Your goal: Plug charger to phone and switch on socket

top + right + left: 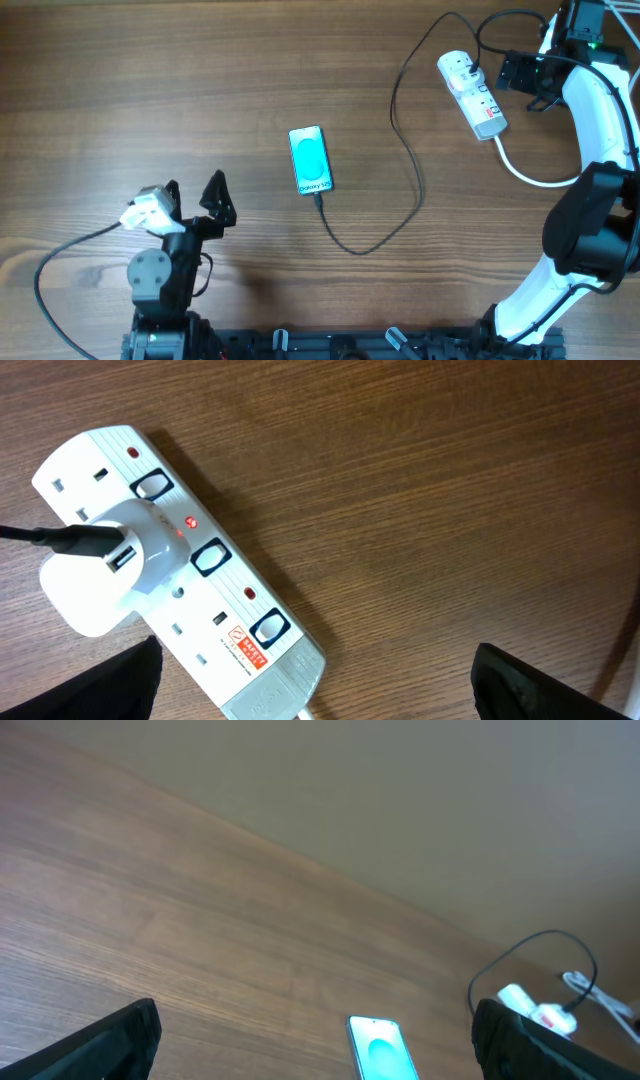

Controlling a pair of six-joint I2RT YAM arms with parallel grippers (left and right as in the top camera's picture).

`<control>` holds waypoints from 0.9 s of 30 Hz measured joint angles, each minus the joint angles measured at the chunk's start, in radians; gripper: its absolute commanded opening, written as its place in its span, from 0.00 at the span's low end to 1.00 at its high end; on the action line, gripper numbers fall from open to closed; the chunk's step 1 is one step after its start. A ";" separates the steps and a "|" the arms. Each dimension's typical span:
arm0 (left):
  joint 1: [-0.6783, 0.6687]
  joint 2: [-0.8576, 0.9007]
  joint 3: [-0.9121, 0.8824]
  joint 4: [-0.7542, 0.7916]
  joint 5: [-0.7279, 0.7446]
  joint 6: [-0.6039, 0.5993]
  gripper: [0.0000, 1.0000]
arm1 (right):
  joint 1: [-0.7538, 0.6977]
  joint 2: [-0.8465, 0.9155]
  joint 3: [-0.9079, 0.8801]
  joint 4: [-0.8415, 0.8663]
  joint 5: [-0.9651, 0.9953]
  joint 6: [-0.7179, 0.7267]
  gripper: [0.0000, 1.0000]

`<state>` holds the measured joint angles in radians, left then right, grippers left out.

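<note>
Well, the socket (472, 93) lies slantwise near the far right corner of the bench, with its thick pale cable (515, 168) curving off toward the right edge. My right gripper (316, 660) hangs just over the socket's grey end with its jaws spread wide and nothing between them.

The strip looks like rigid, light plastic that would skate on the smooth wood, so I would press a rocker switch (208, 557) straight down, not push it sideways. A red lamp (190, 522) glows beside the white adapter (95, 585), so I judge that outlet is already live.

The charger (358, 251) runs from that adapter in a slack loop toward the front edge and meets the near end of the phone (310, 158), apparently seated. The cable is thin, limp and springy. If it needs reseating, I would pinch it right behind the connector tip, never mid-cable.

The phone sits mid-bench and looks flat, slick and easy to nudge, so I would hold it by its long edges. My left gripper (193, 183) waits spread and empty near the front left corner.
</note>
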<state>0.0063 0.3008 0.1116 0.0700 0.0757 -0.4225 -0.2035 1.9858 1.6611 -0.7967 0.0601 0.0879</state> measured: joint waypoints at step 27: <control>0.000 -0.287 -0.100 -0.141 -0.026 -0.002 1.00 | 0.000 0.000 0.000 0.000 0.000 0.000 1.00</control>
<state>0.0063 0.0139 0.0113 -0.0711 0.0494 -0.4248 -0.2035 1.9858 1.6611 -0.7967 0.0601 0.0879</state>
